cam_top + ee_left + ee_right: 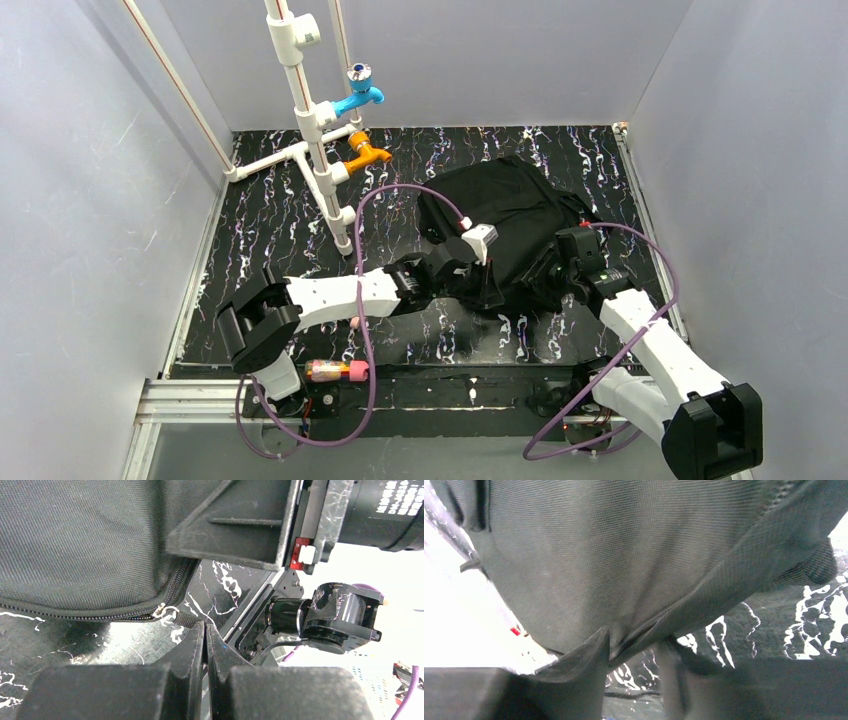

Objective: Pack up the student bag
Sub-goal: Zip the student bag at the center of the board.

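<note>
Both sets of fingers at the near edge of the large soft black fabric backpack (510, 225).

The left fingers (205, 630) are pressed together, tips on a small dark tab beside the metal zipper pull (169, 613). The right fingers (634, 647) stand partly apart with a fold of the backpack's fabric between them. The backpack lies just beyond both, on the black marbled surface (270, 225).
</note>
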{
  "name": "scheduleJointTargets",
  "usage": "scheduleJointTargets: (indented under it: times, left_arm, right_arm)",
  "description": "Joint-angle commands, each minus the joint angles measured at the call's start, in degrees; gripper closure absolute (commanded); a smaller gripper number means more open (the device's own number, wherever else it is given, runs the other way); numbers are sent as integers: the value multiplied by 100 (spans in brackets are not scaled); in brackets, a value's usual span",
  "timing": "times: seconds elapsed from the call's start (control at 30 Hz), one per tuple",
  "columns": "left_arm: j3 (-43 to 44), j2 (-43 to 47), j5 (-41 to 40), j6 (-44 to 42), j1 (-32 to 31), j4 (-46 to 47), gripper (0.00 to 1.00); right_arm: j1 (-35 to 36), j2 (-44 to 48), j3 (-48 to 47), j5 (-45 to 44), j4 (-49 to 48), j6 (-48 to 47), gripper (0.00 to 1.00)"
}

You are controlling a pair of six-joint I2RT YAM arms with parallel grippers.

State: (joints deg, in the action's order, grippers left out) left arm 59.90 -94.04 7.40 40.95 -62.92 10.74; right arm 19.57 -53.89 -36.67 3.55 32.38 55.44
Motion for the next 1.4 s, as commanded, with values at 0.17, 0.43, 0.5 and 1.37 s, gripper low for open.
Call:
scheduleJointTargets:
  times: [0.17,0.43,0.5,1.37]
  left_arm:
    - [-511,950,-1414,-474,540,-1167,100]
    - [-402,496,-2947,-1926,2196,-1291,100]
    - [-93,152,-2821,-2240,2343,-965,100]
    - [-587,2003,161,-832,2309,-2409,37]
  right_arm:
    - [11,398,112,-516,-128,-8,99]
    - [3,807,29,-336,606,-217,99]
    - [3,906,98,-110,478,-364,99]
    - [2673,784,259,1065,-355,-564,42]
